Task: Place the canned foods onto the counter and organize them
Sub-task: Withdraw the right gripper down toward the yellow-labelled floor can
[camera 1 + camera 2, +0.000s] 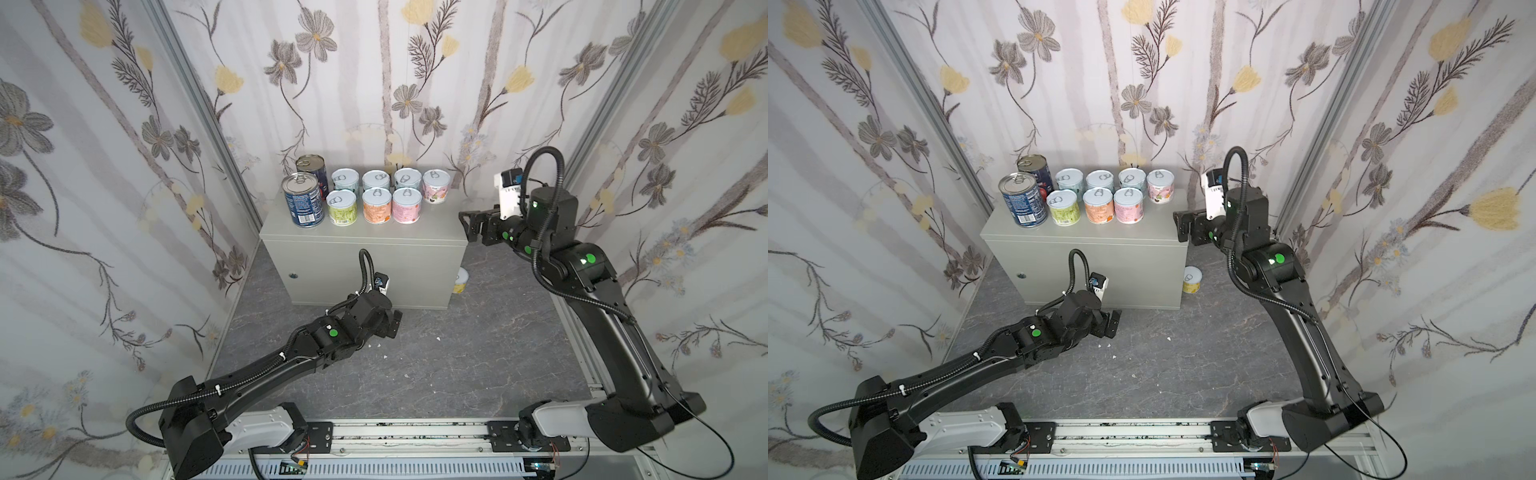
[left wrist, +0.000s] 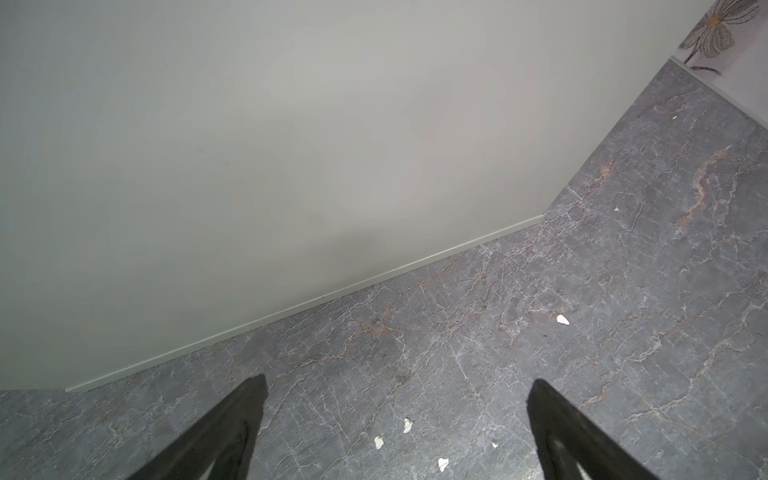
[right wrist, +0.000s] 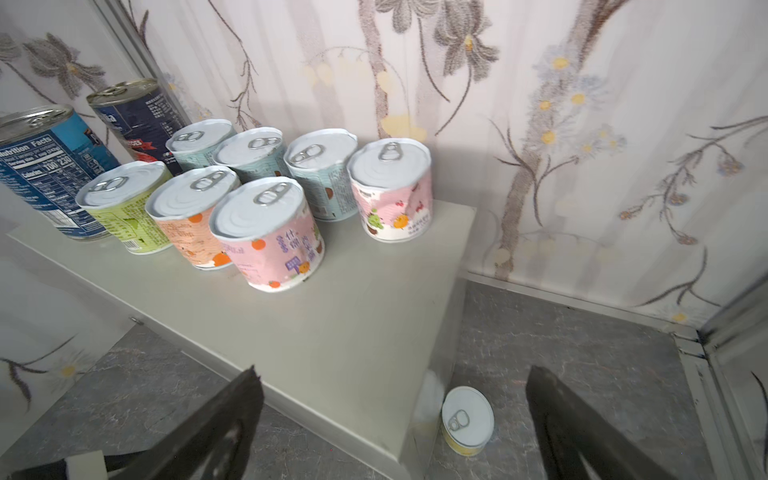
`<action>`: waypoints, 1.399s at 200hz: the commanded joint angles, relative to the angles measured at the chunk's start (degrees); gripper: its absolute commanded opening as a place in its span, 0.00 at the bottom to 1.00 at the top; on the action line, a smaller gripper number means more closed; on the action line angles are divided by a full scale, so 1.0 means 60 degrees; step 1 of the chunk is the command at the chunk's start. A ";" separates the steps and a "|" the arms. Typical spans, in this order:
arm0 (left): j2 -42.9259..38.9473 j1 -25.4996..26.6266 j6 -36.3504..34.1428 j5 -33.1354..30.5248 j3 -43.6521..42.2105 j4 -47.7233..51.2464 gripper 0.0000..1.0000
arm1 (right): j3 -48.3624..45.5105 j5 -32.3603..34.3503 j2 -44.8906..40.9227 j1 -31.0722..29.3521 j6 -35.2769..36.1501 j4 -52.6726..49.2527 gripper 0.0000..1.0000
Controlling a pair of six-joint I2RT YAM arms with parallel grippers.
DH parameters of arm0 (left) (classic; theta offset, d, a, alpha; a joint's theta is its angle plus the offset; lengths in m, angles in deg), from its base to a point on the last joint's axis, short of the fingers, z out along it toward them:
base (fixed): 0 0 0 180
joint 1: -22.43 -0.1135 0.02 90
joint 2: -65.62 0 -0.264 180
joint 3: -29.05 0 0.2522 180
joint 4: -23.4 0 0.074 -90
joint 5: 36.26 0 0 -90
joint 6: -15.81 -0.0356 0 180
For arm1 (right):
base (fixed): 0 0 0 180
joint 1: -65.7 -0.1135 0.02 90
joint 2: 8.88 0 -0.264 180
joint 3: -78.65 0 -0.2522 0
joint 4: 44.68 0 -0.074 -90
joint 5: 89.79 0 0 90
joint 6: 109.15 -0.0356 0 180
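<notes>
The grey counter bears two tall blue tins at its left end and seven short pastel tins in two rows. A yellow tin stands on the floor by its right end. The right gripper hovers spread off that end. The left gripper, spread, hangs low before the front.

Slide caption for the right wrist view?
Open right gripper faces nine cans on the counter; one yellow can sits on the floor beside it.
</notes>
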 commanded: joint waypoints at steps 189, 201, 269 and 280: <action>0.2006 -0.0014 0.0652 0.0180 -0.0003 -0.0307 1.00 | -0.6499 -0.2732 0.0534 0.3009 -0.2123 0.4523 1.00; 0.2092 -0.0016 0.0680 0.0221 -0.0019 -0.0345 1.00 | -0.6343 -0.2684 0.0994 0.2979 -0.2129 0.4605 1.00; 0.2029 -0.0037 0.0593 0.0151 -0.0100 -0.0363 1.00 | -0.4695 -0.1143 0.3504 0.2305 -0.1701 0.3718 0.92; 0.2015 -0.0034 0.0565 0.0194 -0.0076 -0.0363 1.00 | -0.4460 -0.0951 0.3890 0.2229 -0.1682 0.3579 0.88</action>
